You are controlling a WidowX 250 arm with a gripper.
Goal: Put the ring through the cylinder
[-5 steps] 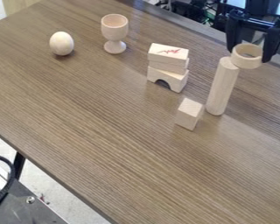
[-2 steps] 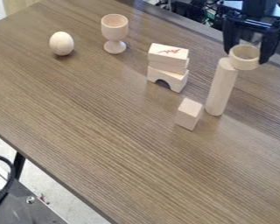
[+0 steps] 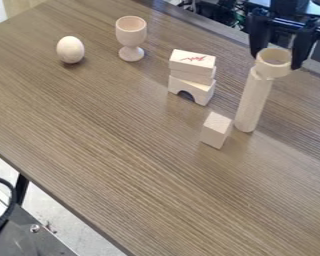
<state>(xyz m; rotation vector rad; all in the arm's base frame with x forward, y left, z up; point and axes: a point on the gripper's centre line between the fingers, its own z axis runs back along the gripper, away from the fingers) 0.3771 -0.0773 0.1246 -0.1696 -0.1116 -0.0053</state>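
Leftward in the camera view, the pale wooden ring (image 3: 272, 70) has shifted with the black two-finger gripper (image 3: 277, 61), its near rim now overlapping the top of the upright pale wooden cylinder (image 3: 252, 104). The gripper hangs at the upper right with its fingers closed on opposite sides of the ring. Whether the ring encircles the cylinder's top or sits in front of it, I cannot tell.

Just beside the cylinder's foot, at its lower left, stands a small pale wooden block (image 3: 216, 132), a narrow gap between them. Farther up and left, flat pale wooden blocks (image 3: 192, 61), the top one marked in red, rest on a wooden arch block (image 3: 201, 93), their edges slightly out of line. A pale wooden goblet (image 3: 131, 33) stands upright beyond them, well apart from the cylinder, and a pale round ball (image 3: 70, 50) lies to the goblet's left with space between.

Wide brown wood-grained tabletop (image 3: 122, 150) stretches from the small block down to the slanting near edge. Behind the cylinder, the far edge passes under the gripper in the view.
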